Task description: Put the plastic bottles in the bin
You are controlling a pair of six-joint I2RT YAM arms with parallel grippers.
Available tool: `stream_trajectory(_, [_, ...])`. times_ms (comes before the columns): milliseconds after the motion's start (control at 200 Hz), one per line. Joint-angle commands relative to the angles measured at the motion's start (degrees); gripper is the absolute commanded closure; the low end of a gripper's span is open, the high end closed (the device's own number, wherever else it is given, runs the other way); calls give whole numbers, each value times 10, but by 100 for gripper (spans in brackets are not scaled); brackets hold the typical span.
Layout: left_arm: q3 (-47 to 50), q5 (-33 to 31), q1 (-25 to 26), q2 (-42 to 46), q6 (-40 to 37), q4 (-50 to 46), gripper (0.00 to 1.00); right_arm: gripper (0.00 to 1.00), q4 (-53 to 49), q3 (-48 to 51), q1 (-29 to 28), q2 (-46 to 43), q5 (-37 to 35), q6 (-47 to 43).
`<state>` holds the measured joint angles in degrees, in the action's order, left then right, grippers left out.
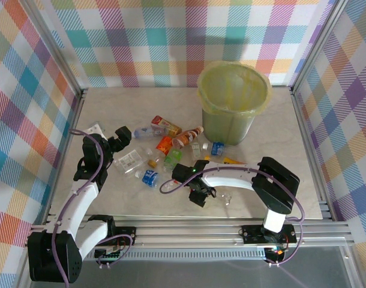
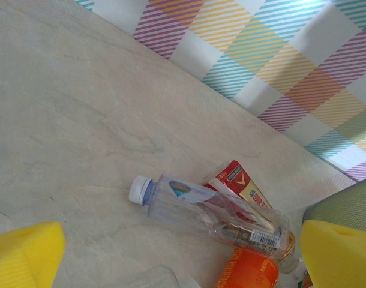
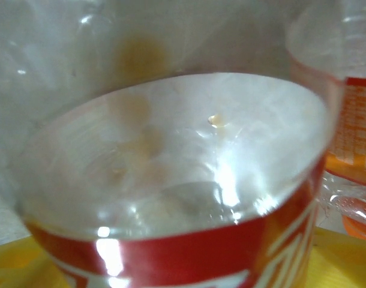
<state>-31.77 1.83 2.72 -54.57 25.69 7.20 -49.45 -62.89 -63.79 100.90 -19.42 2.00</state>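
The bin [image 1: 234, 99], a yellow-green bucket with a bag liner, stands at the back right. Several crushed plastic bottles [image 1: 165, 147] lie scattered to its left. My left gripper [image 1: 122, 137] hovers open over the left edge of the pile. In the left wrist view its yellow pads [image 2: 24, 252] flank a clear white-capped bottle [image 2: 213, 213], a red-labelled one [image 2: 240, 180] and an orange one [image 2: 249, 270]. My right gripper [image 1: 201, 195] is down at the near side of the pile. A clear red-labelled bottle [image 3: 171, 180] sits between its pads [image 3: 9, 267]; contact is hidden.
Metal frame rails [image 1: 231, 228] run along the table's near edge. Checked cloth walls [image 1: 27, 120] close in the left, back and right. Bare tabletop [image 1: 129, 102] lies behind the pile. A blue-labelled bottle [image 1: 150, 177] lies near the front.
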Motion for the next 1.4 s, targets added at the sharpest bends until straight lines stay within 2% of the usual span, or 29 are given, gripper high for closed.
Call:
stream_trajectory(0, [-11, -9, -1, 13, -11, -7, 0, 26, 3, 4, -2, 13, 9, -15])
stream_trajectory(235, [-13, -9, -1, 13, -11, -7, 0, 45, -18, -11, -2, -6, 6, -19])
stream_trajectory(550, [-14, -9, -1, 11, -10, -7, 0, 65, -65, -57, -2, -76, -16, -17])
stream_trajectory(745, [-16, -6, -1, 8, -10, -5, 0, 71, -94, -116, -2, -139, -48, -19])
stream_trajectory(930, [-18, 1, -1, 1, -6, -2, 0, 77, -65, -202, 6, -195, -86, -50])
stream_trajectory(1045, [-25, 13, -1, -4, -7, -10, 0, 79, -5, -253, 40, -216, -98, -72])
stream_trajectory(1110, [-32, 25, 0, -6, -13, -22, 0, 78, 29, -282, 62, -221, -97, -118])
stream_trajectory(1220, [-47, 69, 0, -3, -18, -56, 0, 80, 72, -344, 113, -211, -103, -151])
stream_trajectory(1395, [-44, 87, 0, 31, -20, -88, 0, 81, 165, -417, 199, -185, -50, -196])
